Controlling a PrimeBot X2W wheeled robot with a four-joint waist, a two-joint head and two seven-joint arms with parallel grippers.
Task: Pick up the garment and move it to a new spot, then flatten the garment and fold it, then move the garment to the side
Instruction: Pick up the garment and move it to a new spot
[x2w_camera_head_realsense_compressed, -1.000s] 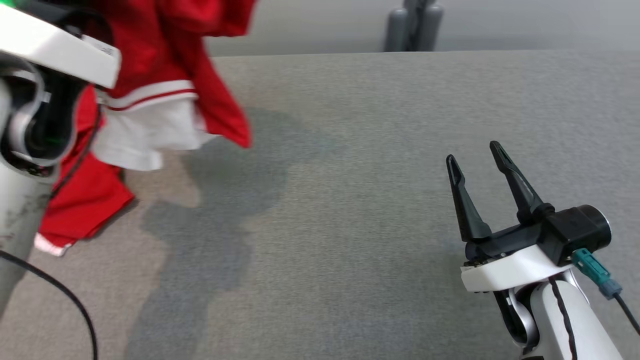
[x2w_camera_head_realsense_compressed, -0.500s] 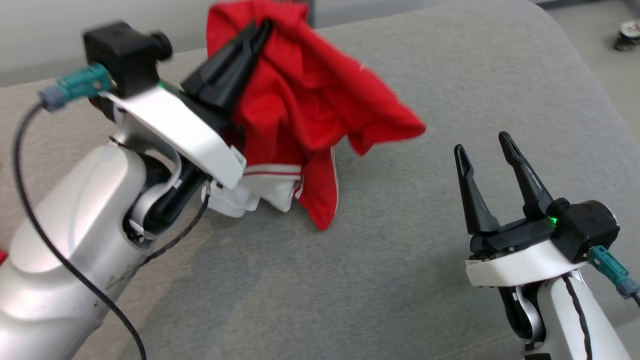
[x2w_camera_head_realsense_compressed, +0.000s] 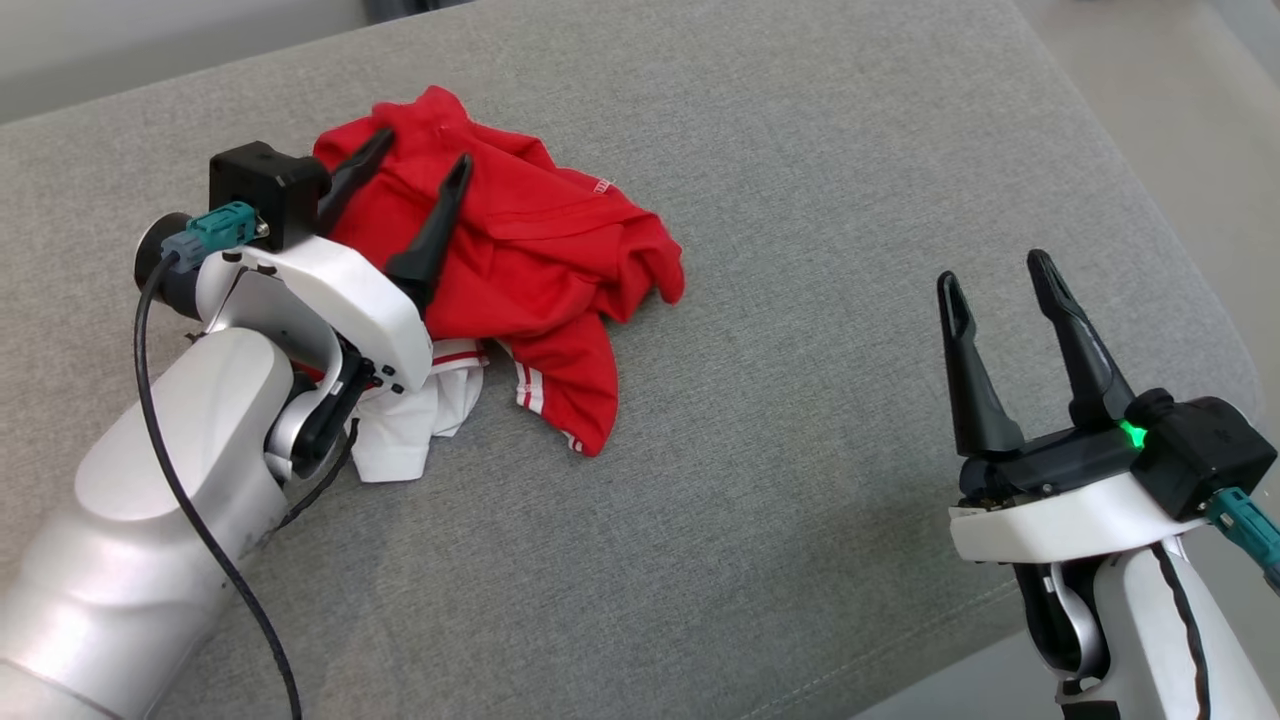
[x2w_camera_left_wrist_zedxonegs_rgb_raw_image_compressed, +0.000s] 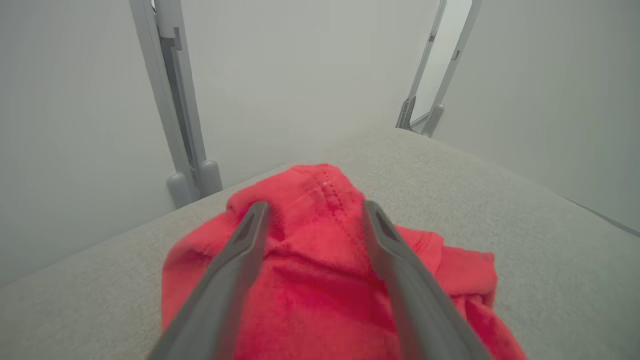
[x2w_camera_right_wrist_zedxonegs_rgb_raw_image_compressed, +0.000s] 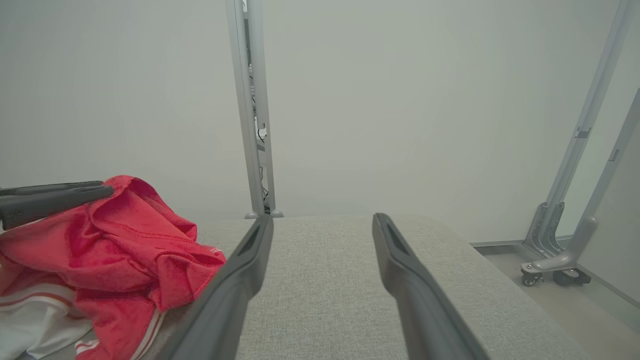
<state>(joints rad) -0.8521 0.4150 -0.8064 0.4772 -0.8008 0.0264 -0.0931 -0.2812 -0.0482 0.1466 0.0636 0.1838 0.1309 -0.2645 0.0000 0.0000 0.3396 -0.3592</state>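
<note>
Nearest me, at the lower right of the head view, the right pincer (x2w_camera_head_realsense_compressed: 995, 275) hovers above the grey fabric worktop (x2w_camera_head_realsense_compressed: 800, 480). Its two dark fingers (x2w_camera_head_realsense_compressed: 975, 390) are spread wide with nothing between them, and it looks parked there to stay clear while the other arm works. At the lower left the pale left forearm (x2w_camera_head_realsense_compressed: 170, 450) reaches up the frame. The left pincer (x2w_camera_head_realsense_compressed: 425, 150) sits in the upper left, fingers well apart, straddling a raised hump of cloth without pinching it. Under and around it lies the garment (x2w_camera_head_realsense_compressed: 540, 250), a red top with white striped trim. It is crumpled in a heap on the worktop in the upper-left part of the frame, with a white part poking out beside the wrist. I judge this to be the set-down at the new spot, with the cloth resting on its own weight, and flattening not yet begun. Beyond the worktop's far edge, grey metal posts (x2w_camera_right_wrist_zedxonegs_rgb_raw_image_compressed: 252, 125) stand against a plain wall (x2w_camera_right_wrist_zedxonegs_rgb_raw_image_compressed: 400, 100)
</note>
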